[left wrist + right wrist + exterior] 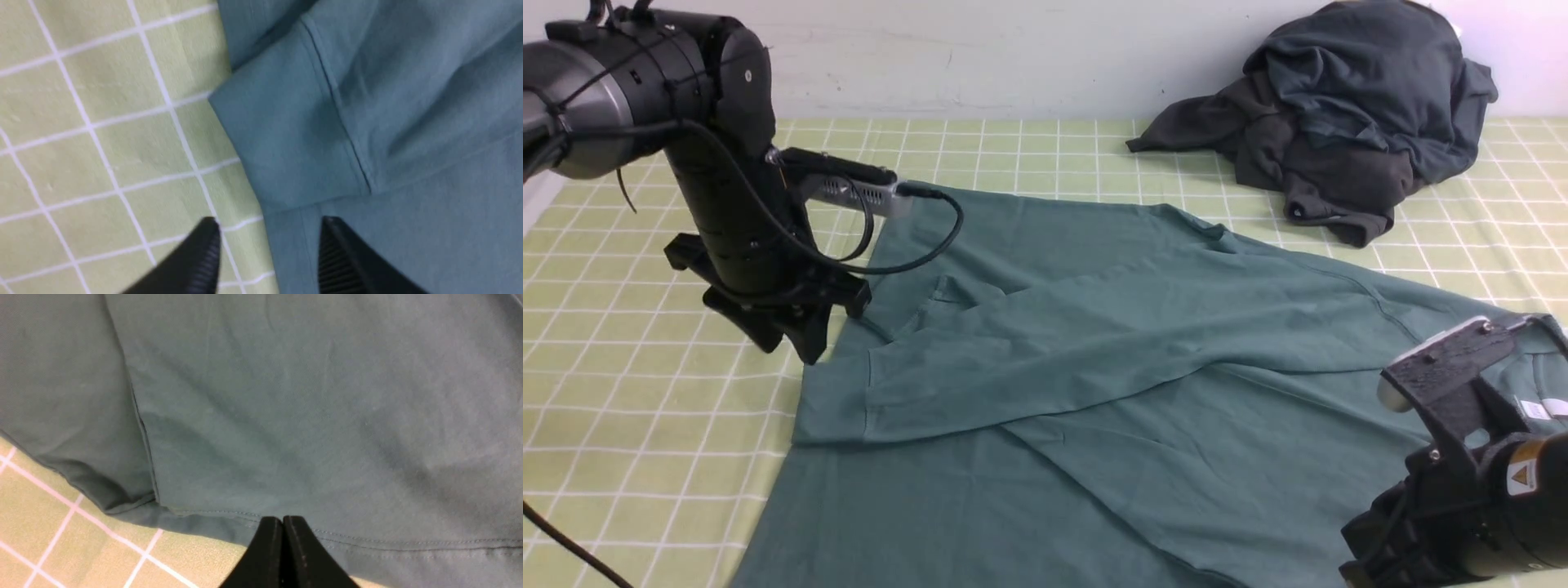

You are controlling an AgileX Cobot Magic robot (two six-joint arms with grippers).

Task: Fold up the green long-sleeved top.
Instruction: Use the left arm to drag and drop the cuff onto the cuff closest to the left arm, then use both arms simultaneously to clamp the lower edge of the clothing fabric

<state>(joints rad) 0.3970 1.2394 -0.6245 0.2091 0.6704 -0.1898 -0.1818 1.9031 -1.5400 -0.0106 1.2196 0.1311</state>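
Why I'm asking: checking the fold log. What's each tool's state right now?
Left tool: open, holding nothing.
Right tool: closed at the green top's hem; grip cannot be told.

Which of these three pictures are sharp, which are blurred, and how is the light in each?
Front view: sharp and evenly lit, no glare on the green top. Left wrist view: the fabric and the tablecloth grid sharp, only the left tool soft. Right wrist view: dimmer, the fabric greyer, with soft shadows across it.
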